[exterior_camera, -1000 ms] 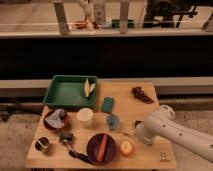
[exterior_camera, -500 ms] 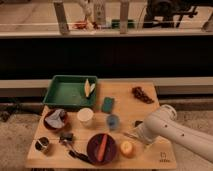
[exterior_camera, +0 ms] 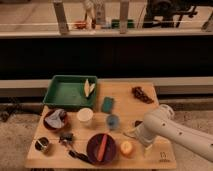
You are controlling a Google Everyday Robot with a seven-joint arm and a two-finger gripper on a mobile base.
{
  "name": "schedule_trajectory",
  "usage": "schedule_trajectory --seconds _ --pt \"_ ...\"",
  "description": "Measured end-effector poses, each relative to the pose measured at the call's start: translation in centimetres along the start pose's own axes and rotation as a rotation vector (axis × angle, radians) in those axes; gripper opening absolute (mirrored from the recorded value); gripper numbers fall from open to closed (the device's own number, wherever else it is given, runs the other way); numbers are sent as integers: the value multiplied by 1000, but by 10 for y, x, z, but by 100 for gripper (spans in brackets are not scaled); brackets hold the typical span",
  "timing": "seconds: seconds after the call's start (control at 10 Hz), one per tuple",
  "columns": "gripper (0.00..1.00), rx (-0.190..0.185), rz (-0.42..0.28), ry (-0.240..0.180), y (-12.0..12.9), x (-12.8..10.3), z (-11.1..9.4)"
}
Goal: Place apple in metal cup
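Compared with a second ago, the white arm [exterior_camera: 167,131] stands a little more to the left and lower, closer to the apple [exterior_camera: 126,147]; nothing on the bench [exterior_camera: 150,107] changes its place. The gripper [exterior_camera: 132,133] is at the end of the arm, just above and to the right of the apple; it shows only as a grey shape, but the jaws are open. The apple lies on the bench near the front edge, just beside the dark plate [exterior_camera: 93,150] that carries the carrot [exterior_camera: 103,145]; it does not look lifted. The metal cup [exterior_camera: 42,145] stands at the front left corner, well apart from the apple, with the plate and a dark utensil between them.

The step in hand seems to be the approach for the grasp; nothing is carried yet. The next move probably calls for lowering over the apple and closing on it without pushing it against the plate; after that comes a long carry to the left, over the plate, and a release exactly above the small cup mouth.
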Motion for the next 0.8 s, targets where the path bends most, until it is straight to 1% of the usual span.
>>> schedule_trajectory --seconds 0.4,0.6,0.7,0.8 --pt "80 -22 -24 29 -4 -15 10" --pt "80 -27 -43 42 -12 -26 13" --pt "79 -36 -61 20 -14 -31 17" --pt "74 -48 -71 -40 -13 -31 19"
